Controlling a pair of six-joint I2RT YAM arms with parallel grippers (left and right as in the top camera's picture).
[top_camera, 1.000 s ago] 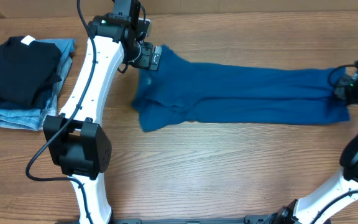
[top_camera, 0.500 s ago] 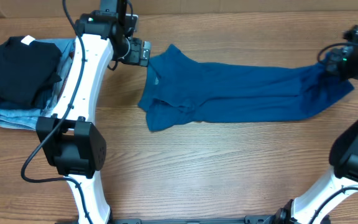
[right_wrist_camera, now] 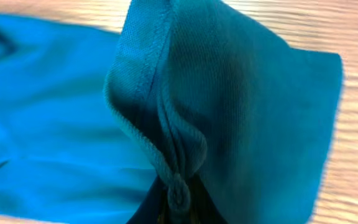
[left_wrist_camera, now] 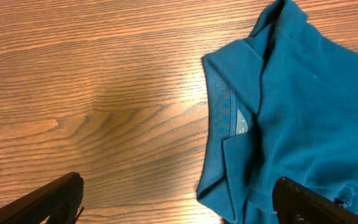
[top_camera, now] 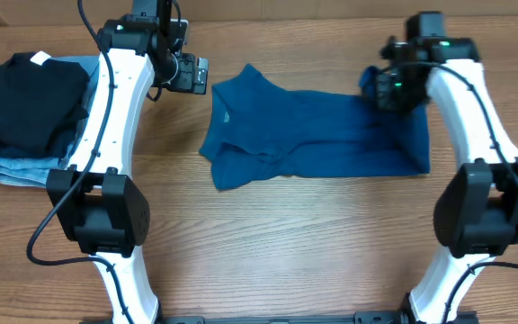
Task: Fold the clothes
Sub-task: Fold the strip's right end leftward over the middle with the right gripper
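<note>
Wood-grain table (top_camera: 286, 243) fills the view; we see nothing of the room beyond it. Two white arms, one at each side. One teal shirt (top_camera: 313, 135) lies mid-table, collar (left_wrist_camera: 241, 81) to the left, its right end lifted and doubled back over the body. At far left is one pile of two pieces: a black garment (top_camera: 30, 99) on top of jeans (top_camera: 7, 166). The right gripper (top_camera: 378, 88) is pressed together, pinching the bunched hem of the shirt, which hangs from it in the wrist view. The left gripper (top_camera: 198, 75) is spread wide over bare wood just left of the collar, touching nothing. One small pale tag (left_wrist_camera: 241, 121) sits inside the collar. A second ago the shirt stretched almost to the right edge and the left gripper was at the collar; since then the right gripper has carried the hem leftward and the left one has backed away.
</note>
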